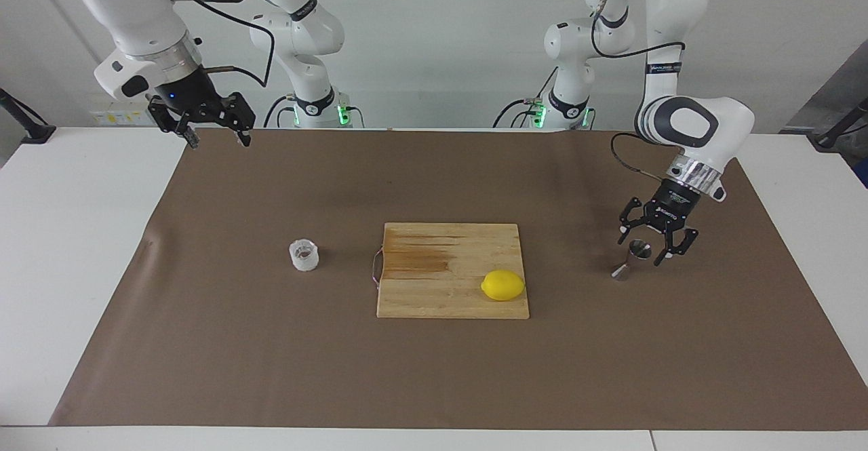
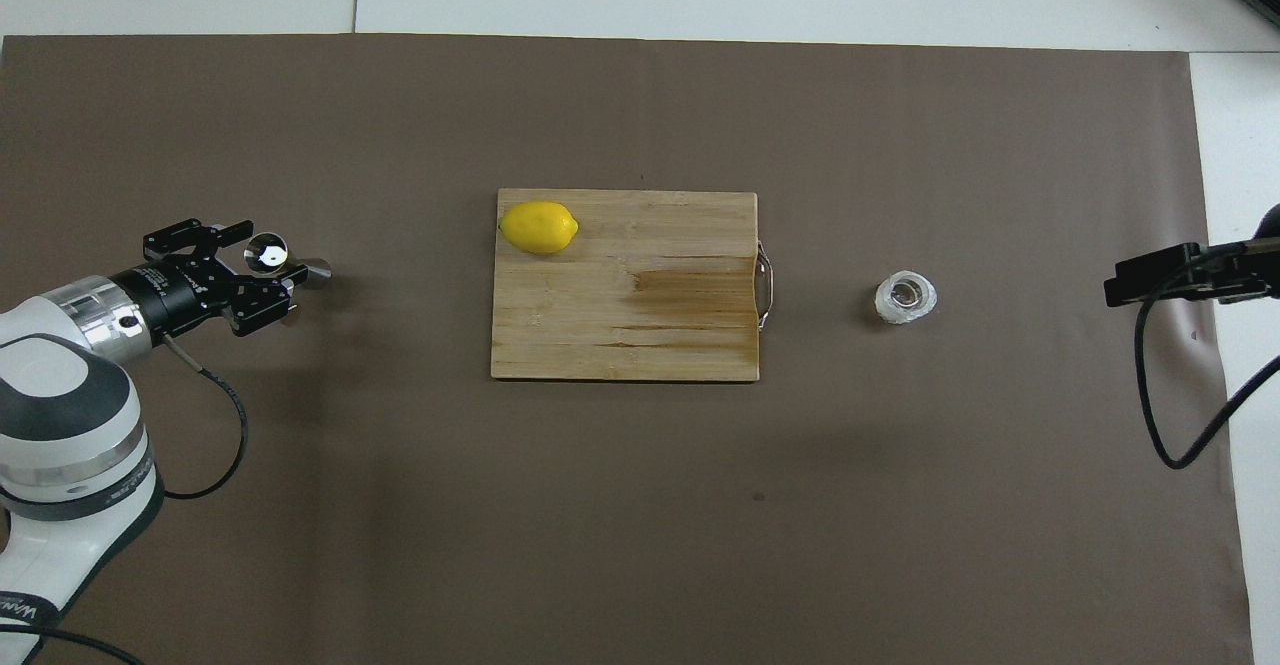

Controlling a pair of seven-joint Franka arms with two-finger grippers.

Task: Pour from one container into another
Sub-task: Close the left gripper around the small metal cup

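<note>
At the left arm's end of the brown mat, the left gripper hangs low with its fingers spread to either side of the jigger, whose upper cone sits in the gap between them; whether a fingertip already touches the steel cannot be told, and nothing is pinched yet. From overhead the same gripper brackets the jigger's bright round mouth. The jigger stands upright on the mat, well apart from the cutting board. It is smooth, rigid steel, likely light and slippery, and its narrow foot makes it easy to tip, so a hold at or just above the waist, where the cones narrow and the fingers can seat, seems safest. On the board, at the corner farther from the robots toward the left arm's end, lies a lemon. Toward the right arm's end, beside the board's handle side, sits the cup, upright on the mat and untouched; something dark shows inside it. Its ridged plastic wall should give grip but is probably thin and springy, so a gentle squeeze across the ridged sides would suit it. The right gripper waits raised above the mat's edge near its base, fingers parted and holding nothing.
</note>
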